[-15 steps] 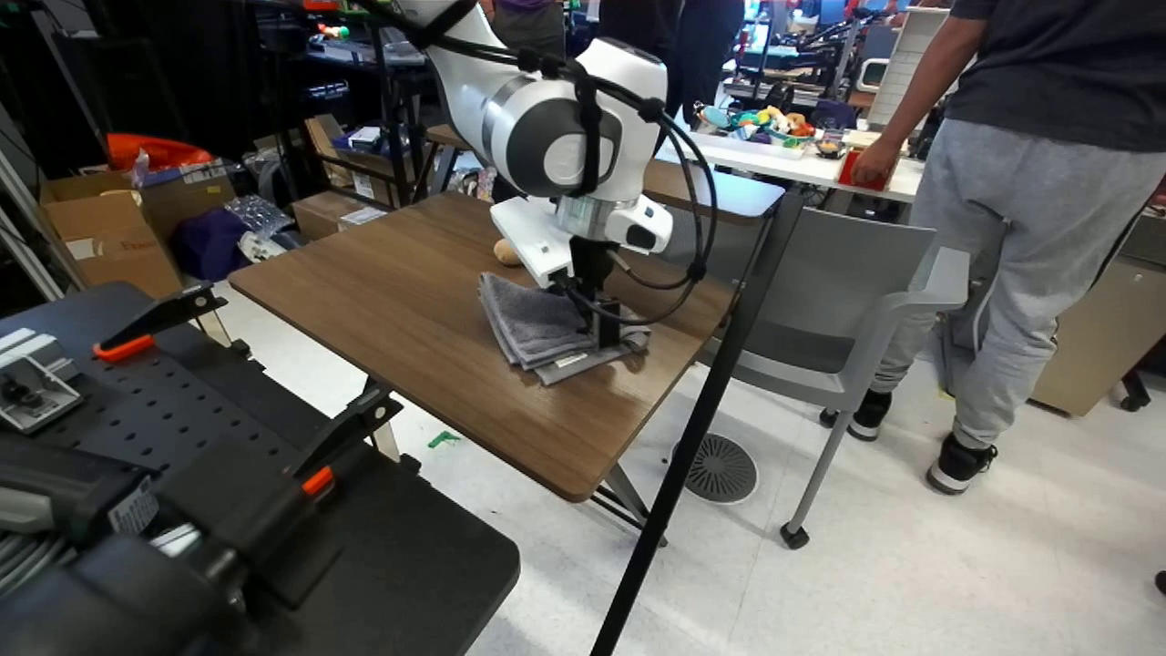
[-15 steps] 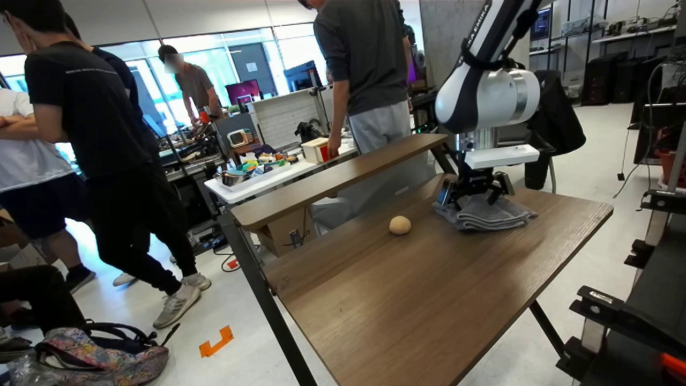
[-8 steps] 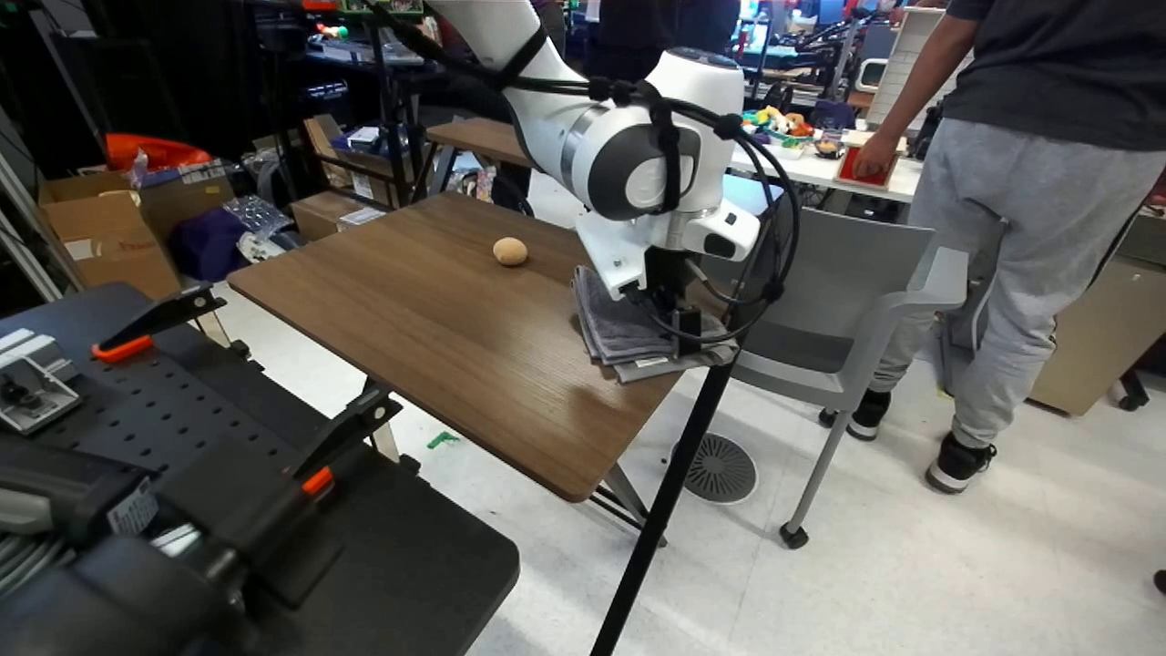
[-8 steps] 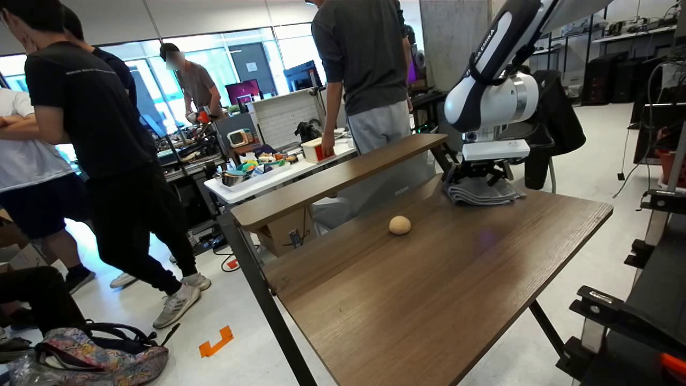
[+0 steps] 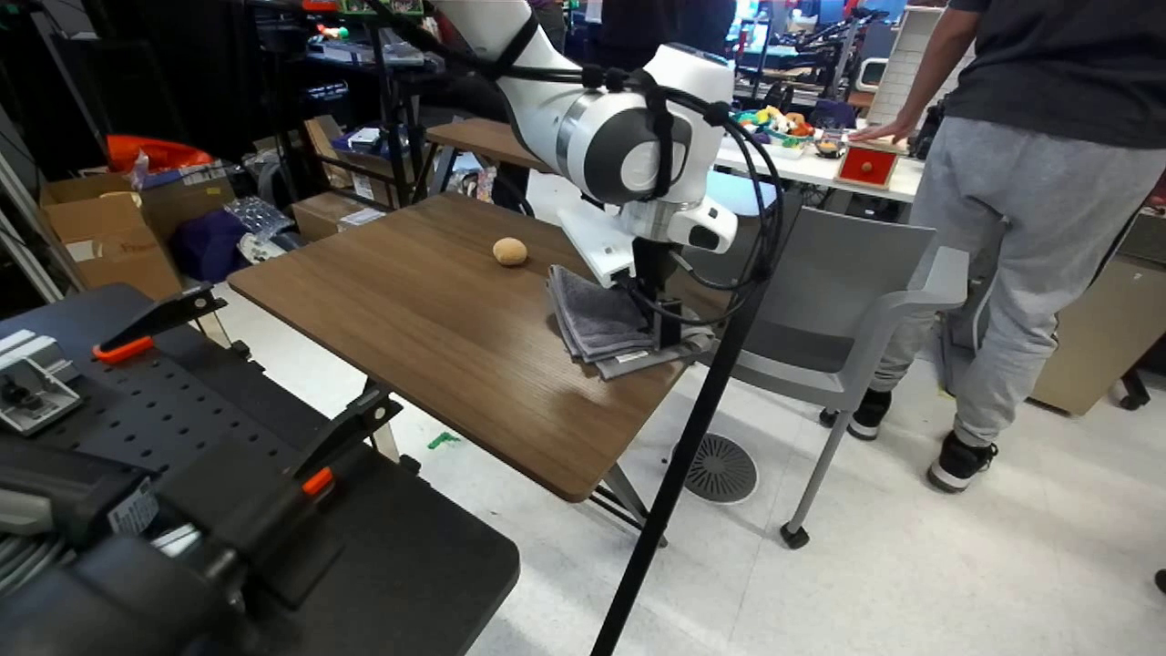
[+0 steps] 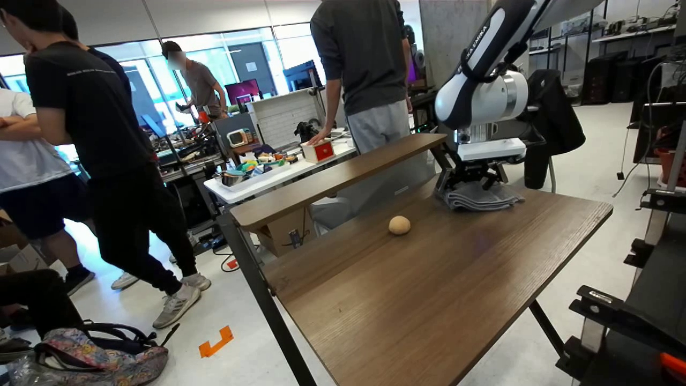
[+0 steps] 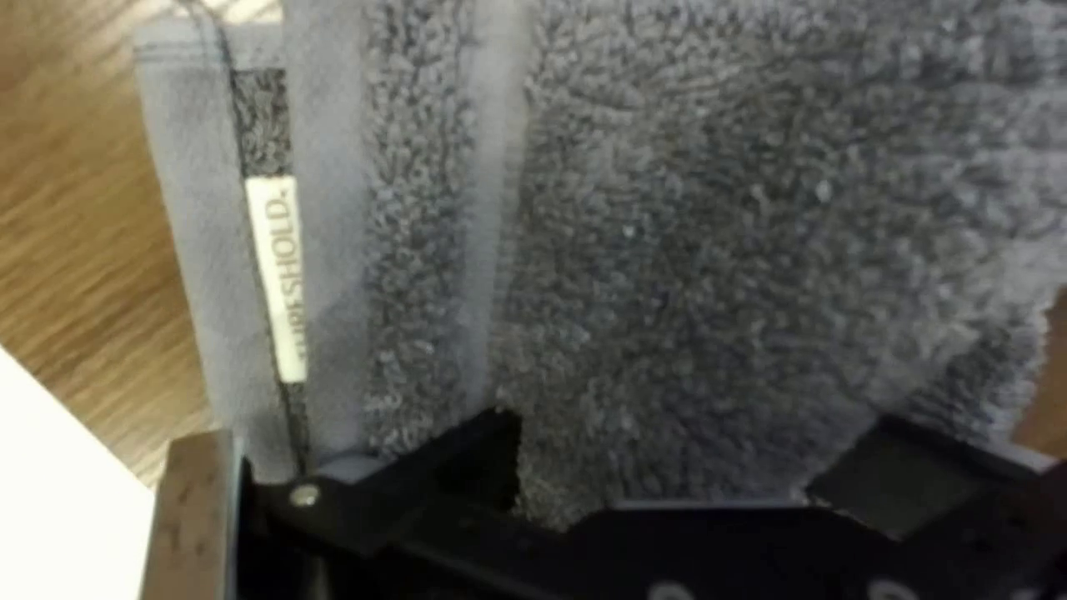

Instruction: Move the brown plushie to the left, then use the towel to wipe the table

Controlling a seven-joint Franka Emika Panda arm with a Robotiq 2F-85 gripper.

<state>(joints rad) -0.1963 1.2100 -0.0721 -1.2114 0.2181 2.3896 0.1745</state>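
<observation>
One plushie (image 5: 510, 251), one towel (image 5: 597, 319)

Rough cloth towel (image 7: 708, 250), smooth wood-grain table (image 6: 429, 300) — faintly glossy, matt plushie (image 6: 399, 225)

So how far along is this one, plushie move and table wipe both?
Looks done: the brown plushie sits apart from the towel, though these frames don't show its move.
In hand: apparently wiping; the jaws, open, are down on the towel, which slid along the table and partly back within the last second.
Left: probably more strokes, as the towel lies toward one end; the wiped area can't be told.
</observation>
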